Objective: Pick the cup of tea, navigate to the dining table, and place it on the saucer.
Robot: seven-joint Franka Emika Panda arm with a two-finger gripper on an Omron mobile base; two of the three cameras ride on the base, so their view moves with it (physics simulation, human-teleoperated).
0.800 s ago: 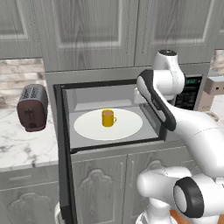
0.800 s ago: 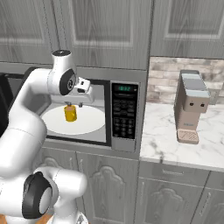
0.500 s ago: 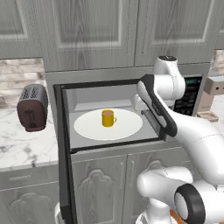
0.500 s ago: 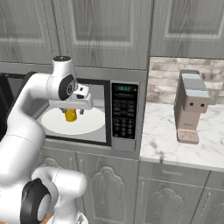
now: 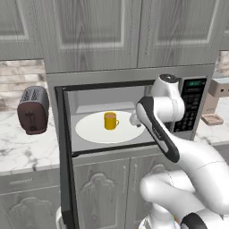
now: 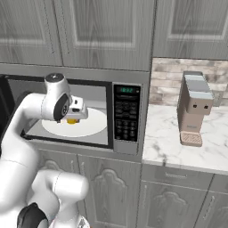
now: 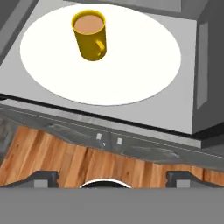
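The cup of tea, a small yellow mug with brown liquid, stands upright on the white round microwave plate inside the open microwave. Its handle faces my hand. My gripper is open, with nothing between its fingertips. It hovers in front of the microwave opening, well short of the mug. In the left base view the mug sits left of my gripper. In the right base view my gripper partly covers the mug. The dining table and the saucer are out of view.
The microwave door hangs open to the left. A dark toaster stands on the marble worktop at the left. Right of the microwave's control panel stands a coffee machine. Grey cabinets hang above and stand below.
My hand has come down in front of the microwave opening, nearer to the level of the mug. The mug and plate have not moved.
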